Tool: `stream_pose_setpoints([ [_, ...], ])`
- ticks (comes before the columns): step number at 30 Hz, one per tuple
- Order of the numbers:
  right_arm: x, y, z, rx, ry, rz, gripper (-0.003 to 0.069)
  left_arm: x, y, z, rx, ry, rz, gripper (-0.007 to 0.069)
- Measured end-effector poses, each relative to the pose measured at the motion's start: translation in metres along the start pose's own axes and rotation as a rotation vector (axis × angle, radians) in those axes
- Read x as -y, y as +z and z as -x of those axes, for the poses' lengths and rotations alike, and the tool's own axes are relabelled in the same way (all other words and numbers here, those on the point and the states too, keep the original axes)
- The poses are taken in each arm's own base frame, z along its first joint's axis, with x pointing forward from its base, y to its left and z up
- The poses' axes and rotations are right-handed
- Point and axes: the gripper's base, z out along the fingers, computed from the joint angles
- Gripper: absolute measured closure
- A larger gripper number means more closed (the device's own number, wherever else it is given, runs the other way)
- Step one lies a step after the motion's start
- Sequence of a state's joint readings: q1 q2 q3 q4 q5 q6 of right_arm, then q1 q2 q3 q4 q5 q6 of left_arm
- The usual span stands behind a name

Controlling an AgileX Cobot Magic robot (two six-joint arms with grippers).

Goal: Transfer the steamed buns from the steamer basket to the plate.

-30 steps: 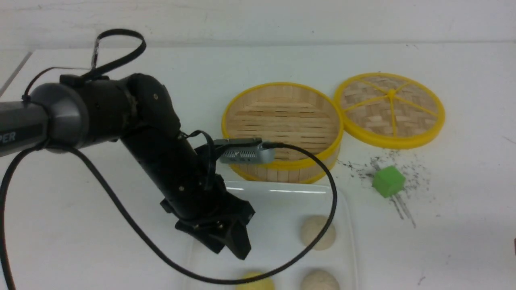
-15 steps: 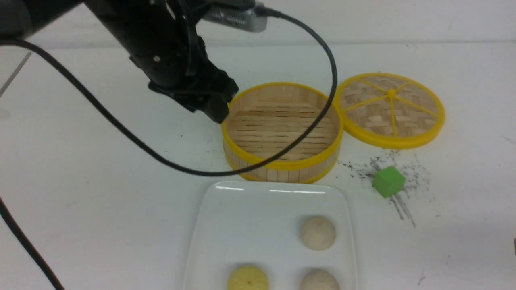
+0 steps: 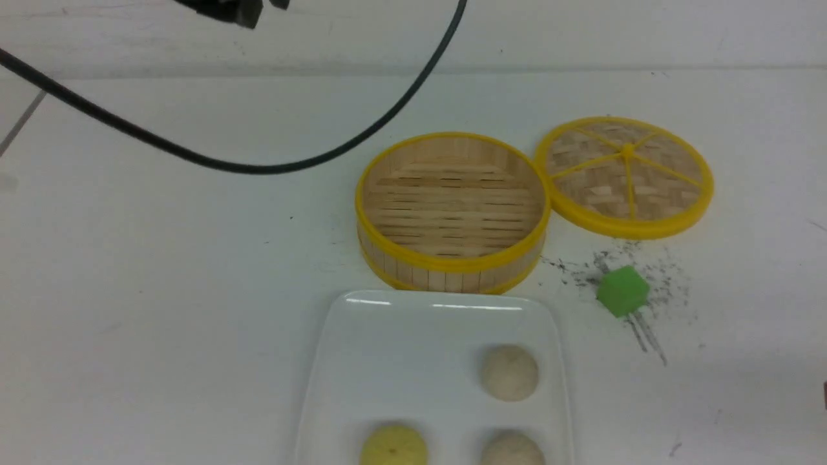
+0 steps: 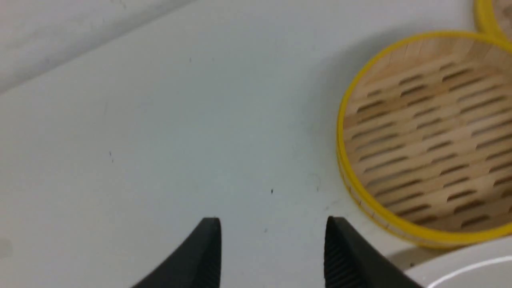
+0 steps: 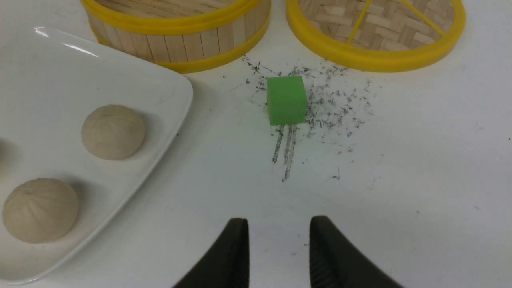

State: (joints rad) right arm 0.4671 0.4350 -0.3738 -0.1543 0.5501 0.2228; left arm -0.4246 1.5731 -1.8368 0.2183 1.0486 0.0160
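The steamer basket (image 3: 452,213) stands empty in the middle of the table. In front of it lies the white plate (image 3: 400,349) with three steamed buns: an off-white one (image 3: 509,372), a second off-white one (image 3: 512,450) and a pale yellow one (image 3: 393,445). My left gripper (image 4: 272,224) hangs open and empty, high over bare table to the left of the basket (image 4: 428,132). My right gripper (image 5: 279,224) is open and empty above the table, near the plate (image 5: 48,80) and two of the buns (image 5: 113,132) (image 5: 40,210).
The flat woven lid (image 3: 623,174) lies to the right of the basket. A green cube (image 3: 622,290) sits among dark scuff marks in front of the lid. A black cable (image 3: 258,168) swings across the back left, below a piece of the left arm (image 3: 232,10).
My left arm has risen from over the plate, past the basket's left rim, almost out of the front view's top. The yellow bun now shows more fully.
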Motion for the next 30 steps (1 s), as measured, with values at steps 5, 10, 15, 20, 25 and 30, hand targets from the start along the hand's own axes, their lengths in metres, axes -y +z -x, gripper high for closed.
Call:
stream_pose_setpoints([
  [5, 0.0, 0.0, 0.0, 0.001, 0.0, 0.0, 0.0417, -0.002, -0.02, 0.014, 0.182, -0.024, -0.014, 0.0303],
  [10, 0.0, 0.0, 0.001, 0.006, 0.002, 0.002, 0.0417, -0.004, -0.027, 0.024, 0.304, -0.022, -0.004, 0.0306],
  [15, 0.0, 0.0, 0.001, 0.006, 0.001, 0.002, 0.0417, -0.004, -0.03, 0.033, 0.411, -0.033, -0.011, 0.0307],
  [20, 0.0, 0.0, 0.001, 0.006, 0.001, 0.002, 0.0417, -0.001, -0.033, 0.038, 0.462, -0.073, -0.055, 0.0321],
  [25, 0.0, 0.0, 0.001, 0.006, 0.001, 0.002, 0.0417, 0.001, -0.034, 0.04, 0.486, -0.095, -0.079, 0.0347],
  [30, 0.0, 0.0, 0.001, 0.007, 0.001, 0.002, 0.0417, -0.001, -0.032, 0.036, 0.444, -0.067, -0.05, 0.0358],
])
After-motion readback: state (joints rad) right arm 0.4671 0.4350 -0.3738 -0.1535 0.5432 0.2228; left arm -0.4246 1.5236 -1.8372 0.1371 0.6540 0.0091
